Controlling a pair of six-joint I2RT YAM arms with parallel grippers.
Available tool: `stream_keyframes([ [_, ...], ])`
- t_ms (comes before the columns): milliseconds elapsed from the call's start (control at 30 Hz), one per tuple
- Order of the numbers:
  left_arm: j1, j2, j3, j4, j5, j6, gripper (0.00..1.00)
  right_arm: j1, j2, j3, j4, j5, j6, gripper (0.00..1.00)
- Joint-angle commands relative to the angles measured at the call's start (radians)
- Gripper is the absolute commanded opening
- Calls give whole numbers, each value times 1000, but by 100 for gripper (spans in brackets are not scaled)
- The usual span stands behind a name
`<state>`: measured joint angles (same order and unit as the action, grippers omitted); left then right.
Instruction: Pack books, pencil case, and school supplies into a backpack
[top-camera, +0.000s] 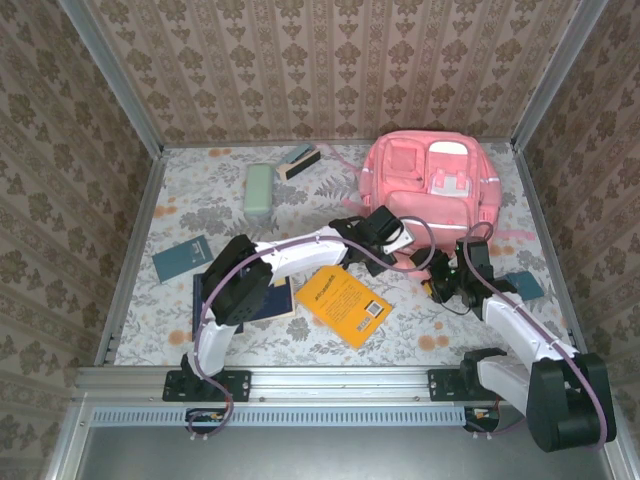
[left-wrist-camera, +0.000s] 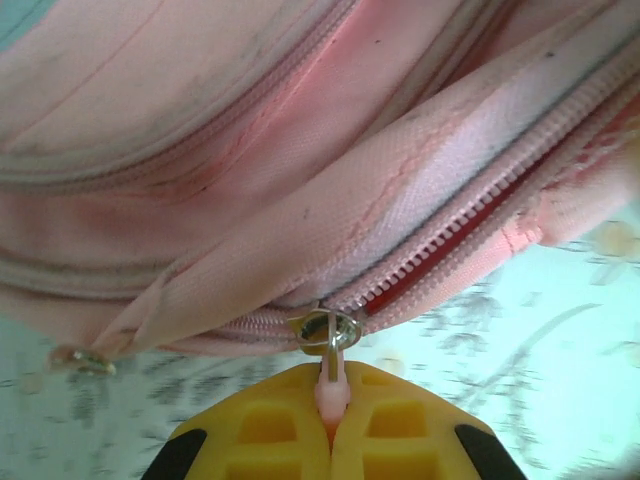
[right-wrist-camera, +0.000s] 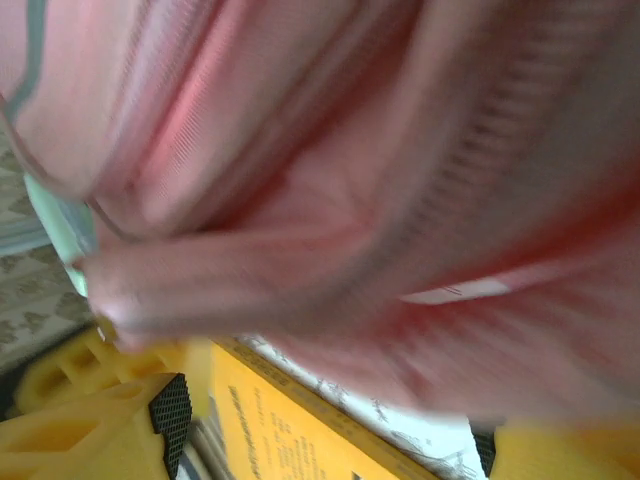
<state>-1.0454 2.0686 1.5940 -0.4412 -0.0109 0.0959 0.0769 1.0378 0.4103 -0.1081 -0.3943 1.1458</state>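
Pinching the pink zipper tab (left-wrist-camera: 331, 392) between closed yellow fingers (left-wrist-camera: 400, 440), your left gripper (left-wrist-camera: 331, 425) holds the pull just below the metal slider (left-wrist-camera: 328, 330) of the large pink fabric backpack (left-wrist-camera: 300, 150). To the right of the slider the zipper teeth stand parted over a red gap. Your right gripper (right-wrist-camera: 325, 440) has its fingers spread wide with nothing between them, close under blurred pink fabric.

Seen from above, the backpack lies flat at the far right of the floral-patterned table (top-camera: 200, 215), with both grippers at its near edge. An orange-yellow paperback (top-camera: 343, 305) lies just nearer than them. A dark navy book (top-camera: 262, 300) sits partly under your left arm and a small teal booklet (top-camera: 182, 258) lies further left. The pale mint-green oblong pencil case (top-camera: 259, 188) and a short teal-and-dark stapler-like block (top-camera: 300, 160) rest outside, left of the backpack.
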Motion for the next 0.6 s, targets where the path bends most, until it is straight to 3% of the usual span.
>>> stream_keyframes([
  [0,-30,-61,23,-49,98,-73,0,7,27,-13,176,7,111,75],
  [100,-45,-60,37,-67,132,-97,0,8,39,-16,216,21,128,72],
  [200,-47,-48,49,-89,152,-108,0,8,43,-11,210,32,120,60],
  [400,-23,-41,56,-130,105,-96,0,2,48,4,44,109,41,0],
  [567,38,-29,60,-193,12,-82,0,-15,39,-12,-9,131,28,0],
])
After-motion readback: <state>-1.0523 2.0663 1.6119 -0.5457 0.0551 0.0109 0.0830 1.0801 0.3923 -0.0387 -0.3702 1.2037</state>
